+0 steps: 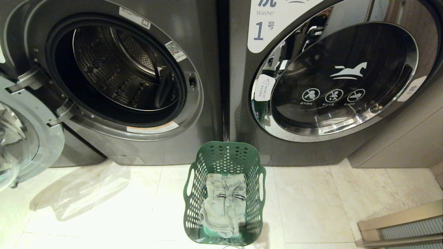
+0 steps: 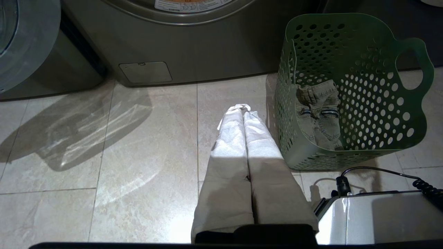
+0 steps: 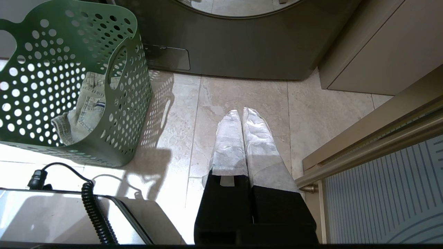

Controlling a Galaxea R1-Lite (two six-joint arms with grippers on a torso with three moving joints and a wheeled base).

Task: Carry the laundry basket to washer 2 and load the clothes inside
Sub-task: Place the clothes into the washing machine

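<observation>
Green perforated laundry basket (image 1: pixel 225 193) stands upright on the pale tiled floor (image 1: pixel 104 207), just in front of the dark seam between the two front-loading machines. One garment inside: pale washed-denim jeans (image 1: pixel 225 204), crumpled, lying against the basket bottom and lower wall; nothing else can be made out in the basket. Left-hand washer (image 1: pixel 121 79): door (image 1: pixel 20 138) swung fully open to its left, steel drum (image 1: pixel 117 69) exposed, no clothing visible in the part of the drum that shows. Right-hand washer (image 1: pixel 332 79): marked "Washer 1" on a white label (image 1: pixel 266 27), round glass door closed, chrome ring reflecting the room. No number is readable on the open machine. Neither arm appears in the head view. Left gripper (image 2: pixel 242 109): cloth-wrapped fingers (image 2: pixel 232 138) pressed together along their length, nothing between them; it hangs above bare floor, pointing toward the base of the open washer, with the basket just beside it and not touching. Right gripper (image 3: pixel 241 112): wrapped fingers (image 3: pixel 228 145) likewise closed on each other, empty, over floor in front of washer 1; basket lies well to its side, a light wooden cabinet (image 3: pixel 373 52) and a ribbed panel with a brass-coloured frame (image 3: pixel 380 180) on the other side. Part of the robot's white base (image 2: pixel 373 218) with a coiled black cable (image 3: pixel 93 211) shows in both wrist views, near the basket's front edge.
</observation>
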